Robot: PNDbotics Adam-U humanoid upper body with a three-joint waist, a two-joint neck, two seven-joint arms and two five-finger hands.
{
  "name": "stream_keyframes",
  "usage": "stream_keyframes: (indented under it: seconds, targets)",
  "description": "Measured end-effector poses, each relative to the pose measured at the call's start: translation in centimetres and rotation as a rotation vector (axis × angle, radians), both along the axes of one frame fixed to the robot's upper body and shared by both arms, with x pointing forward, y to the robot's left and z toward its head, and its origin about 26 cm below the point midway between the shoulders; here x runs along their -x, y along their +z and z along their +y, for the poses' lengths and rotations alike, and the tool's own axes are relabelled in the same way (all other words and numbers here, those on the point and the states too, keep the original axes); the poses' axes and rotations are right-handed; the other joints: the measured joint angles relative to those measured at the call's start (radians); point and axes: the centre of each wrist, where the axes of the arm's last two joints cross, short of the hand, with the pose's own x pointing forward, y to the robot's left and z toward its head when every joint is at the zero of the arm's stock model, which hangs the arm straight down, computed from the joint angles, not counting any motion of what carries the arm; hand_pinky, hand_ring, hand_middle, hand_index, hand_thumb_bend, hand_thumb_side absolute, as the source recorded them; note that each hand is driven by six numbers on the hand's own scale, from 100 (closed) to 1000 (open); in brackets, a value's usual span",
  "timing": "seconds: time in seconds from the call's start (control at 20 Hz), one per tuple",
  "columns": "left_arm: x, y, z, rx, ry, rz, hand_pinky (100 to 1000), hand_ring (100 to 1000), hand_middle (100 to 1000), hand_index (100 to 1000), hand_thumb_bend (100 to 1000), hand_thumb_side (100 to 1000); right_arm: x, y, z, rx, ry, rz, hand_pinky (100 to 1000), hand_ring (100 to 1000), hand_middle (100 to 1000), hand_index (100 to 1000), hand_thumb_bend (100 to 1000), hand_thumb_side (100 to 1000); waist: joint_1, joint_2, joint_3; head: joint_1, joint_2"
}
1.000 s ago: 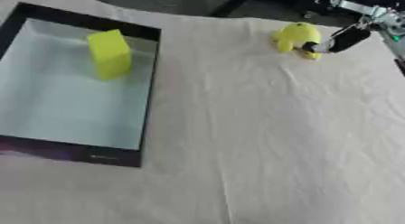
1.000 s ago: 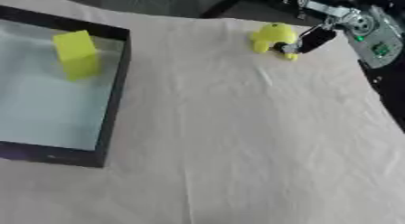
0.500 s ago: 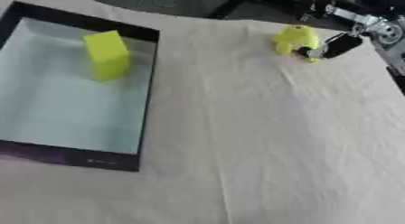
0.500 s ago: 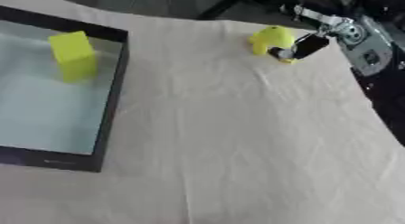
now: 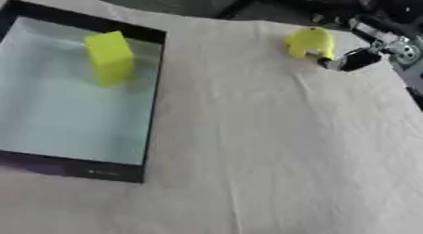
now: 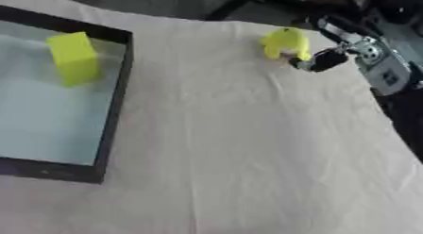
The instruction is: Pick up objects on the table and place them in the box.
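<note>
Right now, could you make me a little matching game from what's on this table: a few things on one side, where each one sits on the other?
Things:
1. yellow block
2. yellow rounded piece
3. right hand
4. box

Places:
A. on the cloth, far right
B. on the table's left side
C. inside the box
D. reaching in from the right, beside the rounded piece

Pairs: 1-C, 2-A, 3-D, 4-B

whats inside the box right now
One yellow block stands inside the box, near its far right corner. The rest of the pale floor shows bare; the near wall hides a thin strip.
</note>
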Motion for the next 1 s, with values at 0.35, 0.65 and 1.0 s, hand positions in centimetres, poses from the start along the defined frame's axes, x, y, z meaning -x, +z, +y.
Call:
stream_keyframes:
  seconds: [0.35, 0.65, 1.0]
  targets:
    - [-0.1, -0.4, -0.1, 0.006, -0.002, -0.001, 713, 533, 725, 714, 123, 615, 0.4, -0.4, -0.5, -0.024, -0.018, 0.003, 958, 1000, 1000, 884, 263, 100, 0.005, 0.014, 0.009, -0.011, -0.016]
    - [-0.2, -0.8, -0.2, 0.016, -0.005, 0.005, 714, 533, 725, 714, 119, 618, 0.5, -0.3, -0.6, -0.080, -0.023, -0.048, 959, 1000, 1000, 892, 161, 100, 0.002, 0.024, 0.015, -0.020, -0.018]
    - [-0.2, -1.1, -0.1, 0.016, -0.005, 0.011, 716, 532, 725, 712, 113, 623, 1.1, 0.5, -0.8, -0.178, -0.063, -0.216, 967, 1000, 1000, 918, 229, 100, 0.000, 0.035, 0.015, -0.022, -0.026]
